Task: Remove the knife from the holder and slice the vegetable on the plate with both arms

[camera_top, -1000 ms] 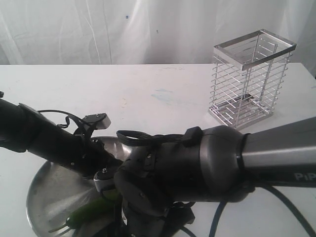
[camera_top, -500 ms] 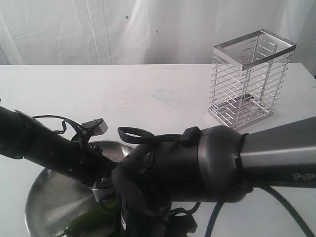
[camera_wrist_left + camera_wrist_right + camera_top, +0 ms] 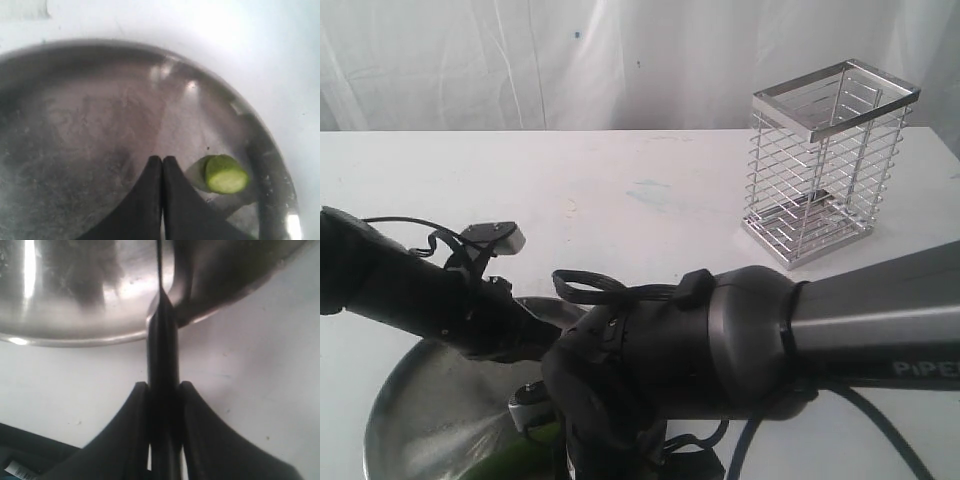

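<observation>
The black left gripper (image 3: 162, 160), fingers pressed together on nothing, hangs over the round brushed-steel plate (image 3: 90, 125), just beside a cut piece of dark green vegetable (image 3: 226, 175) with pale flesh. The black right gripper (image 3: 164, 388) pinches the slim black-handled knife (image 3: 162, 340), its blade reaching over the plate's rim; whether it meets the vegetable is hidden. The tall chrome-wire holder (image 3: 830, 160) stands well apart on the white table (image 3: 620, 190).

Exterior view low, arms (image 3: 740, 340) close in front, facing holder (image 3: 830, 160), wrist views close over shared plate (image 3: 90, 110)
</observation>
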Robot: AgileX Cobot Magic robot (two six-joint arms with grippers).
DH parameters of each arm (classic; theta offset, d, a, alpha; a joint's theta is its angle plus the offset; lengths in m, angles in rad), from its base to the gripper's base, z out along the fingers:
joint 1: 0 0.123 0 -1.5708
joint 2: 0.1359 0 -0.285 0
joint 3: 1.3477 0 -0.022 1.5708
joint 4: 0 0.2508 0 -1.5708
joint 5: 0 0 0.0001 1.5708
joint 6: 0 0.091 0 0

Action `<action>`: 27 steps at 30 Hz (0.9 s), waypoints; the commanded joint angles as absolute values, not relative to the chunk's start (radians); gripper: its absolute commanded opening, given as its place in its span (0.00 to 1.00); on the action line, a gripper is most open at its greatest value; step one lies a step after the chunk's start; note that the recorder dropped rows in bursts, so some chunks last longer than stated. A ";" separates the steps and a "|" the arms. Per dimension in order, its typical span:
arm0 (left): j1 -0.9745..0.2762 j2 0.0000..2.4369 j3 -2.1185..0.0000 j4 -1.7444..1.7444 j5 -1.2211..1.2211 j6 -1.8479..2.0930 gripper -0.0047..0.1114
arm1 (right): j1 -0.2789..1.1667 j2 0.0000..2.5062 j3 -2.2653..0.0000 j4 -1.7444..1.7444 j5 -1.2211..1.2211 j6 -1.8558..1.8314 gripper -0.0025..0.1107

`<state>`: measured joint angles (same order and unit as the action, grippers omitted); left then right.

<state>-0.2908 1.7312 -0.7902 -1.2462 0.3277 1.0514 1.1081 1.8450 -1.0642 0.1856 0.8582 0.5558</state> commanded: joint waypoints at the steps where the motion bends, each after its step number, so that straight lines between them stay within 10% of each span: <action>1: -0.291 1.611 -0.782 -1.200 0.326 1.058 0.04 | 1.109 1.846 -1.057 0.185 0.883 0.529 0.02; 17: -0.291 1.466 -0.782 -0.632 0.739 1.103 0.06 | 1.105 1.810 -1.057 0.181 0.883 0.447 0.02; 27: -0.291 1.468 -0.636 -0.866 0.666 1.324 0.60 | 1.086 1.748 -1.057 0.122 0.840 0.447 0.02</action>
<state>-0.2908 1.4728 -0.7027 -0.7163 0.7183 1.1944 1.1016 1.7592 -1.0604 0.1356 0.8581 0.4603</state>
